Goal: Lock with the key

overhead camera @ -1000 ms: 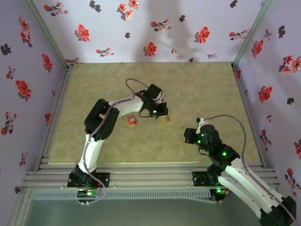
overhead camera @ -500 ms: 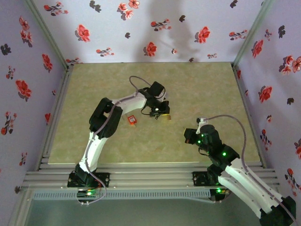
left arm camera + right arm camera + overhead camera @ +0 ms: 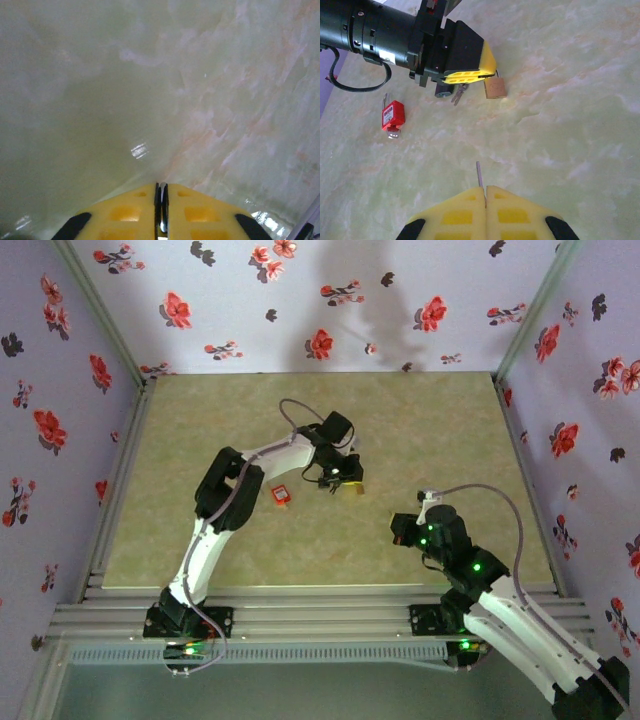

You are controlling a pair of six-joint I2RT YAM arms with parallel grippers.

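key (image 3: 478,172) is light, stiff, slippery metal; your right pincer (image 3: 485,189) is clamped on it over the near-right counter (image 3: 570,100), blade poking out. hold it by the head, not the blade.

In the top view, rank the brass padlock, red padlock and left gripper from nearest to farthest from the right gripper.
From the right gripper:
1. Brass padlock, up-left of it.
2. Left gripper, right beside that padlock; almost a tie.
3. Red padlock, farther left, clearly last.
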